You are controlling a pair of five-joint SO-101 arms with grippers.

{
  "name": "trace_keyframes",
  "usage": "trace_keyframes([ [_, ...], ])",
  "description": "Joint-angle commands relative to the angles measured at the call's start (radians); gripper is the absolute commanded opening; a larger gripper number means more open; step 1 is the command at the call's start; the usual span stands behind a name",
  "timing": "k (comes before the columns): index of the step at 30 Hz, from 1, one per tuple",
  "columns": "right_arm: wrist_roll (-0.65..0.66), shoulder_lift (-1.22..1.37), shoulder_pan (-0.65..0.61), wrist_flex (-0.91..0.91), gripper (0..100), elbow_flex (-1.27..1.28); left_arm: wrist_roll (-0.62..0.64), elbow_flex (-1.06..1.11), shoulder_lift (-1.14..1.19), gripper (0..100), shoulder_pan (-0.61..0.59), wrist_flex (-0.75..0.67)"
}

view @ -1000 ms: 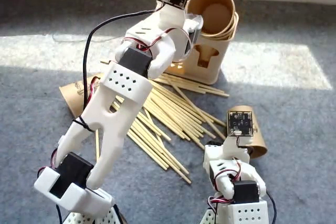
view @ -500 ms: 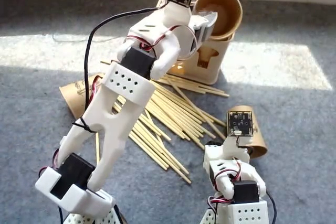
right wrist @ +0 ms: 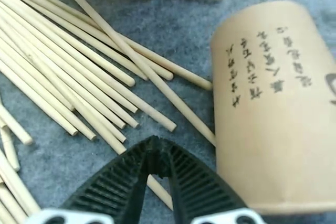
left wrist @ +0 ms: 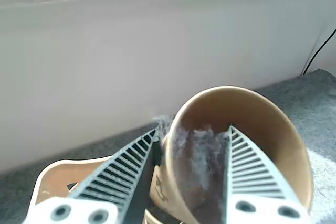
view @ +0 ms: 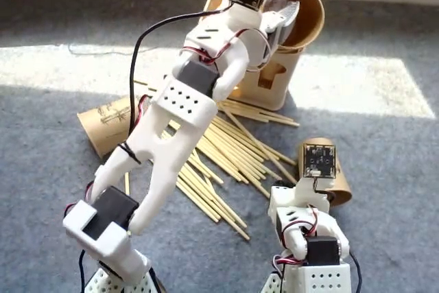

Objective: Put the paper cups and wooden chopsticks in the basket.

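Two ribbed fingers of the left gripper [left wrist: 192, 130] stand part open astride the wall of a tan paper cup [left wrist: 262, 129], one finger inside its mouth and one outside. From above, that cup is tilted, its open mouth facing up and sideways, just over the rim of the pale wooden basket with cut-out sides [view: 274, 84], which stands upright on the grey carpet [view: 391, 156].

The right gripper [right wrist: 156, 142] sits low over the carpet with its fingers closed together and nothing between them. Just beside its tips lies a second tan paper cup with dark print [right wrist: 273, 114], on its side. The loose pile of pale wooden chopsticks [view: 219, 149] spreads between the arms, reaching the basket's foot. A third tan paper cup [view: 103, 125] lies on its side beyond the pile.
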Motion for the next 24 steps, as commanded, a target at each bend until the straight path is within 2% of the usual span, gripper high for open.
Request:
trace_keyframes([
  [1, 0.005, -0.013, 0.008, -0.024, 0.6, 0.139, 0.011, -0.024, -0.002, 19, 0.024, -0.034],
  [8, 0.005, -0.013, 0.008, -0.024, 0.6, 0.139, 0.003, -0.025, -0.002, 10, 0.019, -0.038],
  [16, 0.005, -0.013, 0.008, -0.024, 0.6, 0.139, 0.009, -0.013, -0.031, 10, -0.008, -0.028],
  [24, 0.005, -0.013, 0.018, -0.025, 0.6, 0.139, 0.012, 0.001, -0.157, 10, 0.001, 0.08],
])
